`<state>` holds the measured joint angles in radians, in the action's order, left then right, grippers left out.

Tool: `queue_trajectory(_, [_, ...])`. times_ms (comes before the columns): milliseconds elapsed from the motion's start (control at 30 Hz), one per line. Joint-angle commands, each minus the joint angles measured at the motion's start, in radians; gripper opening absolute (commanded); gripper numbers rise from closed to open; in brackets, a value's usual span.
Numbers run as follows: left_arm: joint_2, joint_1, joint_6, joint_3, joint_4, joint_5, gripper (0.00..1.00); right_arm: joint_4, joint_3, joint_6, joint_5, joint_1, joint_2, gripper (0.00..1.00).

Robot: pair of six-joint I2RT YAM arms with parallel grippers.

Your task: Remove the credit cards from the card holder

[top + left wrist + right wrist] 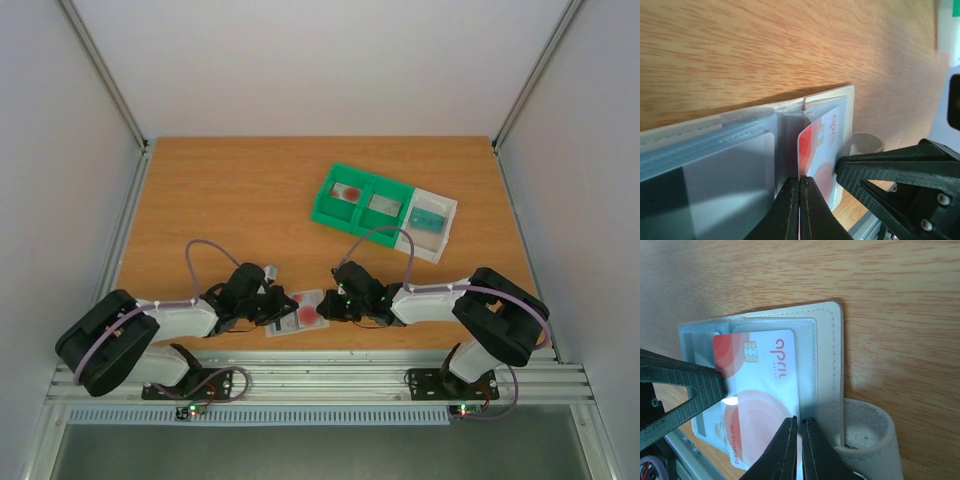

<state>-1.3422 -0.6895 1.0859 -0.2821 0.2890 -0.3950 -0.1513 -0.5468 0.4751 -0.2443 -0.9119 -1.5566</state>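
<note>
Left gripper point(800, 182): black fingers closed together, clamped on the long edge of the white plastic card with red circles point(765, 370), a thin red line showing between them.
Card: lying flat in the clear pocket of one panel, chip and red lettering facing up, one end sticking out past the pocket's mouth.
Second card point(705, 429): pale with a dark stripe, just beside the first on the other panel, largely in view beside the left gripper's fingers.
Card holder point(829, 350): small two-panel wallet, beige outside and grey-blue with clear pockets inside, spread open and flat on the table, between the two grippers.
Closure tab point(865, 435): beige, curled up at the holder's outer edge.
Right gripper point(799, 422): black jaws together, tips at the panel's near edge, just beside the card's other long edge; whether pinching anything, cannot tell.
Table point(230, 190): wood-grain top, holder close to its near edge.
Green tray point(363, 198): two compartments, well apart from the holder; left one holding a flat piece with a red spot point(347, 191), right one a pale grey flat piece point(384, 207).
White tray point(447, 212): touching the green tray's right side, holding a teal flat piece point(427, 219).
</note>
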Motion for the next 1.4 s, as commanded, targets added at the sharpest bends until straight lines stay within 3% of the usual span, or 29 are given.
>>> queue_trajectory(0, [0.044,-0.002,-0.03,-0.008,-0.061,0.036,0.0,0.087,0.045,0.014,0.052,-0.007,-0.025,0.08])
queue_trajectory(533, [0.201,-0.002,-0.068,-0.017,-0.231,0.102,0.0,0.107,0.047,0.016,0.075,-0.006,0.002,0.08])
queue_trajectory(833, [0.358,-0.001,-0.098,-0.043,-0.414,0.176,0.0,0.09,0.025,-0.016,0.047,-0.007,0.065,0.11])
queue_trajectory(1133, [0.546,-0.001,-0.106,-0.083,-0.517,0.195,0.01,-0.023,0.033,-0.007,-0.066,-0.006,0.149,0.26])
queue_trajectory(1367, [0.668,-0.001,-0.074,-0.091,-0.49,0.149,0.0,-0.295,0.072,0.108,-0.199,-0.006,0.138,0.38])
